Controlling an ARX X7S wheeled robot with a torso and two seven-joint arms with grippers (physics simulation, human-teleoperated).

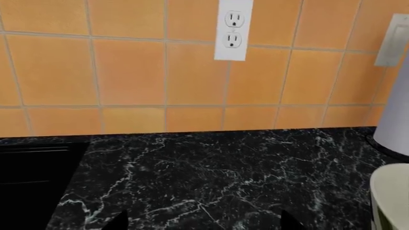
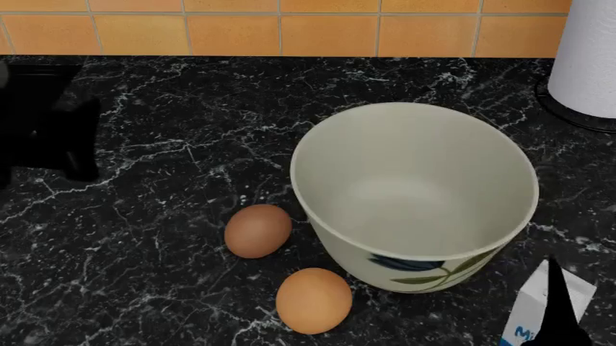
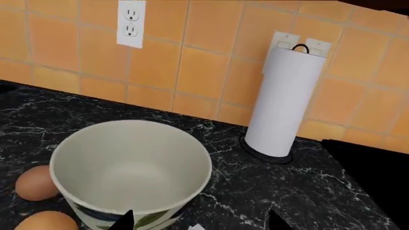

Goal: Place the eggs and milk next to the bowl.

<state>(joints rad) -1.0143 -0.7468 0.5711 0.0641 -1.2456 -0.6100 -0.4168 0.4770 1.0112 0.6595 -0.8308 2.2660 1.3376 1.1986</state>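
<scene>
On the black bench (image 2: 144, 274) the big bowl (image 2: 414, 194) stands upright. Two eggs (image 2: 258, 231) lie just beside it, near each other. The milk (image 2: 539, 317) stands at the bowl's other side, and a right finger (image 2: 560, 306) is in front of it. Both arms' fingers are wide open.

I've got both eggs (image 2: 258, 231) (image 2: 314, 300) sitting just left of the bowl (image 2: 414, 194), milk (image 2: 544, 311) peeking in at its lower right.
</scene>
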